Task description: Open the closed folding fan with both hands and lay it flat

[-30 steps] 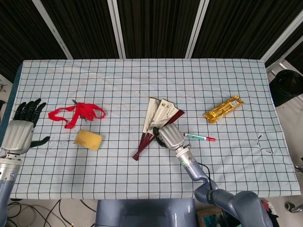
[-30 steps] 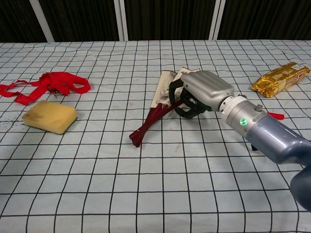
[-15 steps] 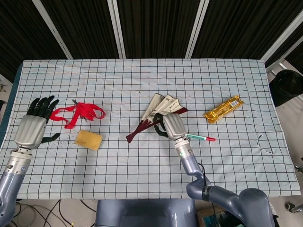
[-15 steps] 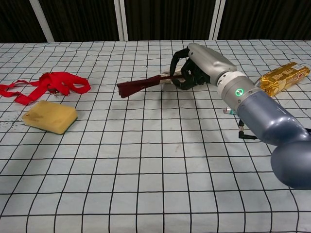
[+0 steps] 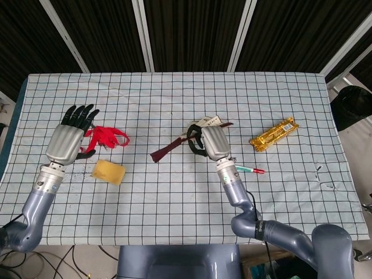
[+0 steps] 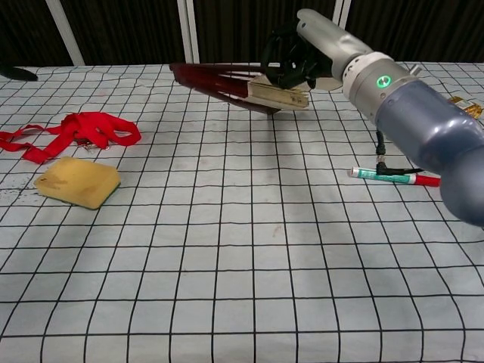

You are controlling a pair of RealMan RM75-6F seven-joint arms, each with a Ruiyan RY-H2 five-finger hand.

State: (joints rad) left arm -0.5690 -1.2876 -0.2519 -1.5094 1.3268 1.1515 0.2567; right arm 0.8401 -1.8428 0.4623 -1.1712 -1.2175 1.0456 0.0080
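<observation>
Gripping the folding fan point(image 5: 187, 141) in curled fingers, the right hand point(image 5: 212, 143) is seen lifted clear of the checked tablecloth point(image 5: 174, 197). The left hand point(image 5: 68, 139) is held open, fingers spread, over the red ribbon point(image 5: 107, 136), left of the fan.

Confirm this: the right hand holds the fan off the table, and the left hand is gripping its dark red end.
Not quite. The right hand does hold the fan off the table, but the head view shows the left hand far away, open over the red ribbon, touching no part of the fan.
</observation>
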